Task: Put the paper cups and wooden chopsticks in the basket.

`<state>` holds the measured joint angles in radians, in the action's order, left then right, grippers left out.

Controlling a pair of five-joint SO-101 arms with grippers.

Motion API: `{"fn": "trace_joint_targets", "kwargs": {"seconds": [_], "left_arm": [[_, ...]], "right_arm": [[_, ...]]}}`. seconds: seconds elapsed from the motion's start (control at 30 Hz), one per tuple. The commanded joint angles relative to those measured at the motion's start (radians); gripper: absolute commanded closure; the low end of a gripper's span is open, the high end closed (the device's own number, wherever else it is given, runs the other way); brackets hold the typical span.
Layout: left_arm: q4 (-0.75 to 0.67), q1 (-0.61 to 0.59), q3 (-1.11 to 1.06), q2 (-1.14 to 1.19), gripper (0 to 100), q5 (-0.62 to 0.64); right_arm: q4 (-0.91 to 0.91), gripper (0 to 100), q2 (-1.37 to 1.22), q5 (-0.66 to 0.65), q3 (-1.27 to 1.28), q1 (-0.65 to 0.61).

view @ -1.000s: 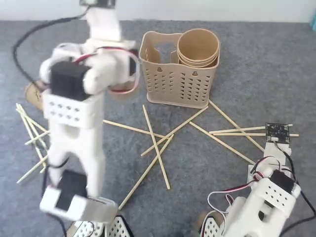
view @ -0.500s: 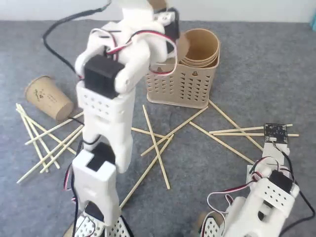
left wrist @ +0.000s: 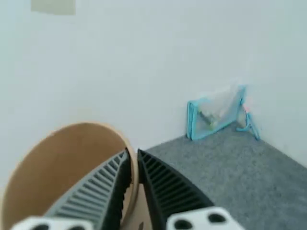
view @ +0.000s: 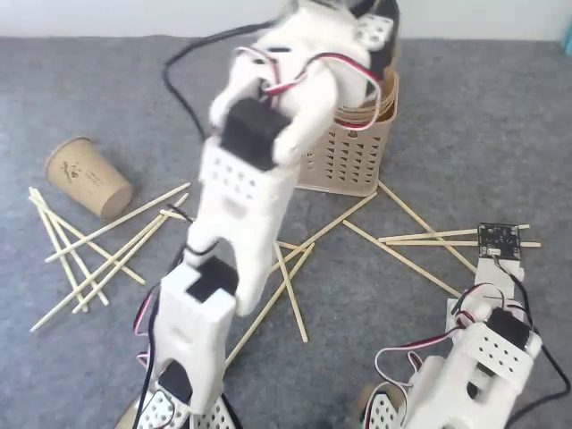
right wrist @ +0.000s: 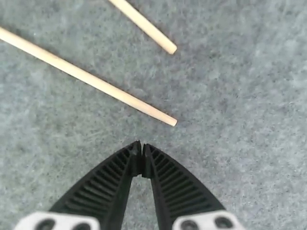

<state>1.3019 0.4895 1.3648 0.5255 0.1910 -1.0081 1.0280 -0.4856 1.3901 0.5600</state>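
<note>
Left gripper (left wrist: 133, 155): narrow, jaws pinched on the wall of a cup (left wrist: 62, 167), one finger inside the rim and one outside. That rim grip probably kept the cup's base free, so it could nest into the others.
Left arm (view: 259, 170): stretched out over the basket (view: 350, 165) and covered the basket's left part. I judged this to be the carry-to-drop step.
Held cup: brown paper with a plain inside and a round, undented rim. It was raised somewhere above the basket, but the arm hid its exact spot in the high view.
Stacked cups (view: 386, 94): nested in the basket's right part, with their rims standing above its wall.
Loose cup (view: 88, 177): lay on its side on the carpet (view: 500, 116), well left of the basket. It was the same brown paper with dark print and was not yet collected.
Chopsticks (view: 411, 259): pale, thin, straight wooden sticks with blunt ends. They were scattered in front of and to the right of the basket, with a looser bundle (view: 89, 259) well to its left. I could see none inside the basket.
Right gripper (right wrist: 142, 146): closed on nothing, tips together low over the carpet, just beside the end of one chopstick (right wrist: 91, 79). It sat in front of and to the right of the basket, likely parked there out of the left arm's way.
Remaining, by my judgement: the held cup, the loose cup and all the sticks.
</note>
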Motion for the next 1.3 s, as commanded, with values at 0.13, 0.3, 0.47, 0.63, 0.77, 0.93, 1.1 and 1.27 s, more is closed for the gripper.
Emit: {"fn": "trace_joint_targets", "kwargs": {"seconds": [0.13, 0.3, 0.47, 0.63, 0.77, 0.93, 1.1, 1.27], "left_arm": [[-0.020, -0.011, 0.007, 0.081, 99, -0.069], [0.003, -0.011, 0.005, 0.110, 99, -0.173], [0.069, -0.015, 0.007, 0.110, 98, -0.242], [0.190, -0.012, 0.012, 0.101, 78, -0.276], [0.250, -0.017, 0.093, 0.101, 74, -0.276], [0.382, -0.044, 0.321, 0.100, 80, -0.285], [0.454, -0.224, 0.289, -0.035, 85, -0.278], [0.450, -0.537, 0.280, -0.066, 89, -0.278]], "right_arm": [[0.016, 99.1, 0.024, 0.002, -0.005, -0.012], [0.015, 99.1, 0.024, -0.012, -0.005, -0.012], [0.016, 99.1, 0.024, -0.014, -0.005, -0.012], [0.018, 99.1, 0.024, -0.014, -0.005, -0.012], [0.018, 99.1, 0.024, -0.012, -0.003, -0.012], [0.016, 99.1, 0.024, -0.011, -0.003, -0.012], [0.013, 99.1, 0.025, -0.011, -0.002, -0.012], [0.013, 99.1, 0.025, -0.011, -0.002, -0.012]]}}
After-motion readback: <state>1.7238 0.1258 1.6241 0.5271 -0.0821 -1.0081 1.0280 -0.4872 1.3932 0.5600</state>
